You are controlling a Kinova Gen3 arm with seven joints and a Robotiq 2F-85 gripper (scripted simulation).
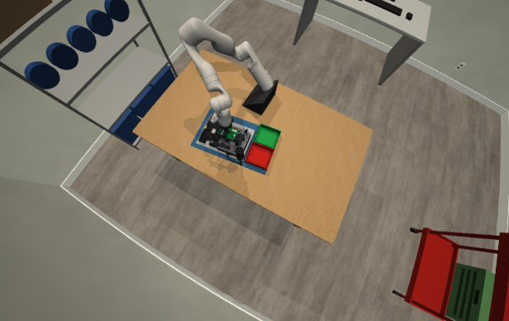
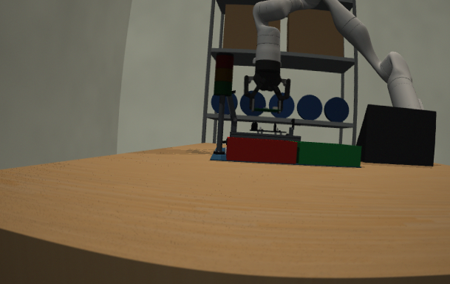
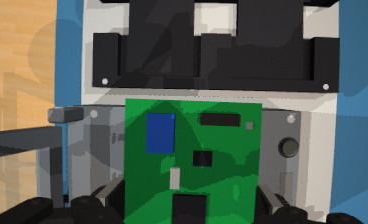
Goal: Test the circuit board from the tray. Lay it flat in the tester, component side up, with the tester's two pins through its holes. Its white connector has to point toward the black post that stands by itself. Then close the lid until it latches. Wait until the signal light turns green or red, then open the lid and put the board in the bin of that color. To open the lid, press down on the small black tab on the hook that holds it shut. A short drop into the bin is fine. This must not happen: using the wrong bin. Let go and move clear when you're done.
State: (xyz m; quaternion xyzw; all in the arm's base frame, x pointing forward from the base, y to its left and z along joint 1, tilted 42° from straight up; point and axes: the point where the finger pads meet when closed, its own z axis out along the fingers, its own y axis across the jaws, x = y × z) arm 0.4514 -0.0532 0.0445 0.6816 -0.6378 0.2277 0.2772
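The gripper (image 2: 266,109) (image 3: 189,198) is clamped on the circuit board (image 1: 232,133) (image 2: 261,110) (image 3: 217,142), one finger at each side edge. The board is held roughly level, component side up, its far end projecting beyond the fingertips. Open air separates it from the tester (image 2: 264,136) (image 3: 280,175) below. In the wrist view, grey tester surface shows past both side edges; the black tray (image 3: 215,65) lies beyond the far edge. The red bin (image 1: 259,155) (image 2: 261,149) and green bin (image 1: 267,137) (image 2: 329,153) adjoin each other beside the tester.
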